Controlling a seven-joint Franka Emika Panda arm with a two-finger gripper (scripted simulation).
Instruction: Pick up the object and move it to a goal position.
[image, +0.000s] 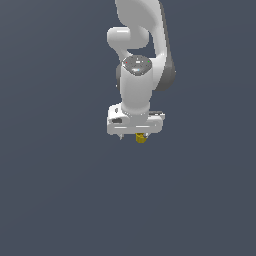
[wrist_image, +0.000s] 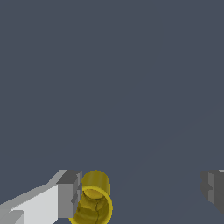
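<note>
The object is a small mustard-yellow cup (wrist_image: 94, 199) with a round rim. In the wrist view it lies between the fingers, right beside one grey fingertip (wrist_image: 70, 194). The other fingertip (wrist_image: 213, 188) stands far from it. My white gripper (wrist_image: 142, 192) is open, with a wide gap between the jaws. In the exterior view the gripper (image: 131, 136) hangs straight down from the arm, and the cup (image: 141, 138) shows as a small yellow spot just under the hand. I cannot tell whether the near fingertip touches the cup.
A plain dark grey-blue surface (image: 60, 200) fills both views around the gripper. No goal marker shows.
</note>
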